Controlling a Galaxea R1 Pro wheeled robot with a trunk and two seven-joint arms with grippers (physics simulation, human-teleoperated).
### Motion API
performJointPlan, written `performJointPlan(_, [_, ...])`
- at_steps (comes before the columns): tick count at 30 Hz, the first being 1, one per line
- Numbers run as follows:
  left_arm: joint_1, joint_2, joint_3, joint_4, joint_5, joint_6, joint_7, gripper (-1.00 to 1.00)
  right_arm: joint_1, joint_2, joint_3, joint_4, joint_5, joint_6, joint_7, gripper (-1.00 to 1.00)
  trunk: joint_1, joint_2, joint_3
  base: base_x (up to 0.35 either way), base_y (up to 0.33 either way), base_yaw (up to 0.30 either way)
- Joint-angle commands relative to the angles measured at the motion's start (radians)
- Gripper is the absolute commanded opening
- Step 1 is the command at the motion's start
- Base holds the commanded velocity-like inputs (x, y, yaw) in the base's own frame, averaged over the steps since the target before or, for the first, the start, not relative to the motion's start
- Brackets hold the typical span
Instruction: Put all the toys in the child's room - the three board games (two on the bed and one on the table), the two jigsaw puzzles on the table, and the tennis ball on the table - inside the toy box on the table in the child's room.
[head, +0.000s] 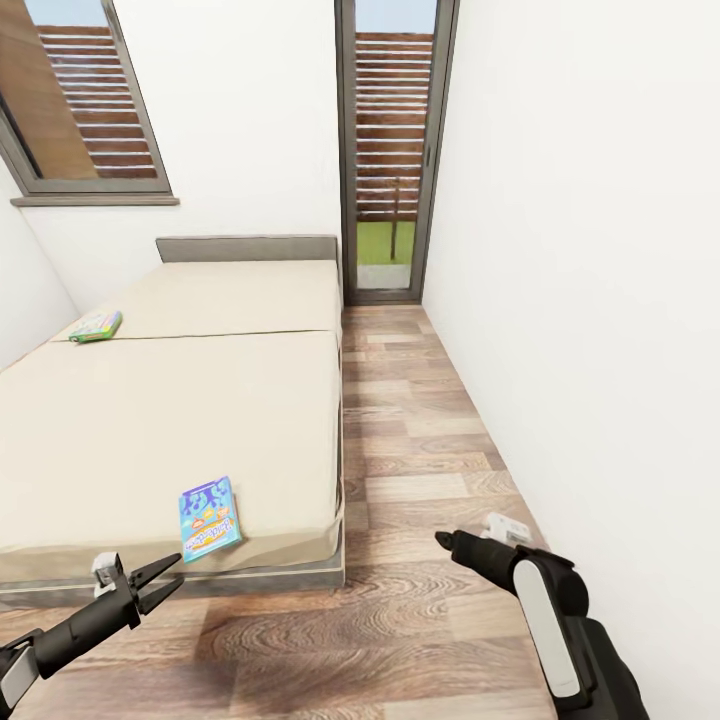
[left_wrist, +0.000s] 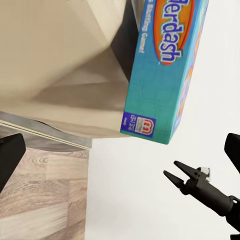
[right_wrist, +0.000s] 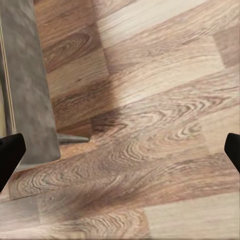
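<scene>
The blue board game (head: 209, 517) is lying flat near the bed's (head: 150, 420) front edge, by its corner. It is looking fairly thick, stiff and light, so pinching its near edge seems best. The left tool (head: 163, 581) is waiting just below it, fingers apart and empty. The right tool (head: 447, 541) is hanging over the floor (head: 420, 430), fingers apart too.

Head camera overlooks bed (head: 170, 420); left wrist nears its blue game (left_wrist: 165, 70)

Blue board game (left_wrist: 165, 70) lettering cut off; far board game (head: 96, 326) print unreadable.
</scene>
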Motion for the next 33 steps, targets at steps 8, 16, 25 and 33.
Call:
performJointPlan(8, [0.0, -0.008, -0.001, 0.0, 0.005, 0.006, -0.002, 1.0, -0.005, -0.001, 0.001, 0.019, -0.006, 0.002, -0.009, 1.0, 0.0, 0.0, -0.001, 0.0, 0.0, 0.0])
performJointPlan(16, [0.0, -0.038, 0.0, 0.0, 0.004, 0.001, -0.001, 1.0, -0.005, -0.009, -0.004, 0.021, -0.014, 0.004, -0.008, 1.0, 0.0, 0.0, -0.001, 0.0, 0.0, 0.0])
performJointPlan(25, [0.0, -0.066, 0.0, -0.001, 0.003, -0.001, -0.001, 1.0, -0.005, -0.015, -0.073, 0.017, -0.015, 0.007, -0.007, 1.0, 0.0, 0.0, -0.001, 0.0, 0.0, 0.0])
performJointPlan(33, [0.0, -0.08, -0.001, -0.001, 0.003, -0.01, 0.003, 1.0, -0.005, -0.015, -0.102, 0.02, -0.014, 0.005, -0.007, 1.0, 0.0, 0.0, -0.001, 0.0, 0.0, 0.0])
